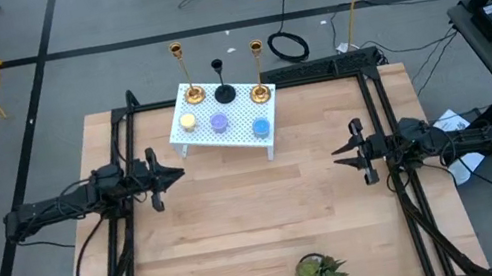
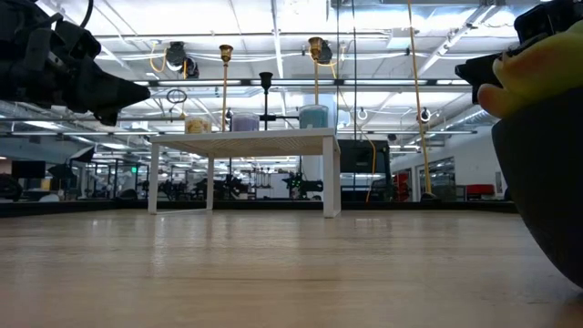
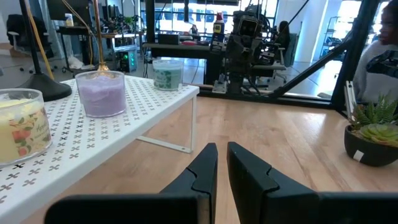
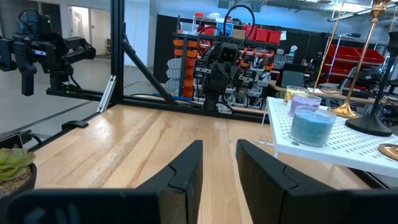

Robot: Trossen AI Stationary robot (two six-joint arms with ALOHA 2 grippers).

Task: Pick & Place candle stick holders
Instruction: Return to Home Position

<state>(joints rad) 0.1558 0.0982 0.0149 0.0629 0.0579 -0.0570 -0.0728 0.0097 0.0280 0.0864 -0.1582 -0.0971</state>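
gold candlesticks, black candlestick, white rack

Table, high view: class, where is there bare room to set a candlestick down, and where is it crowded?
Free: the wide bare table between the left gripper and right gripper, from the rack down to the plant. Crowded: the rack top, holding three candlesticks and three candles.

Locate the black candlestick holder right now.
In the high view, the black candlestick holder stands on the white rack at the table's far edge, between the two gold candlestick holders and behind the purple candle.
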